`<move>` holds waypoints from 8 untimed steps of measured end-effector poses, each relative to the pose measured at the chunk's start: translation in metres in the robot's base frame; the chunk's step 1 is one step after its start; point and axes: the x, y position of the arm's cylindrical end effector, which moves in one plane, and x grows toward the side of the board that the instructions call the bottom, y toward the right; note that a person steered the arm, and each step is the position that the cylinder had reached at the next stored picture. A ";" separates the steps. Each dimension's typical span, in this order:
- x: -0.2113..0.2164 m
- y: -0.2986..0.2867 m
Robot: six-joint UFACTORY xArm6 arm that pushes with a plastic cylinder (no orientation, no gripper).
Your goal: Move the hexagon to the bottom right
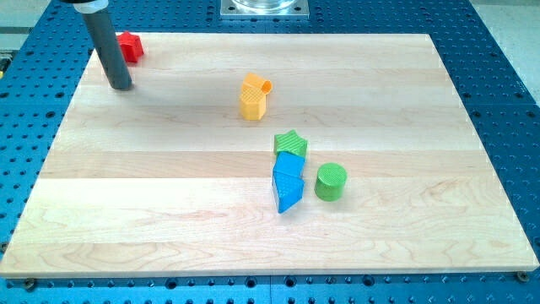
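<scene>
Rod tip [119, 85] carried no jaws and held nothing. Yellow hexagon [252, 100] lay well to its right, slightly nearer the view's bottom. Light, rigid, probably slippery; pushing its upper-left face seemed best.

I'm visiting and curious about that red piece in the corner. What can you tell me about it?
The red block is small, plastic-looking and angular, probably a star, though the dark rod covers its left part. It lies flat on the wooden board near the view's top left corner. My tip rests just below and left of it; whether they touch is unclear. No other block is near.
</scene>
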 end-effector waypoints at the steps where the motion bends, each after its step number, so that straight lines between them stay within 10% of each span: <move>1: 0.000 0.008; 5: 0.017 0.029; 8: 0.060 0.270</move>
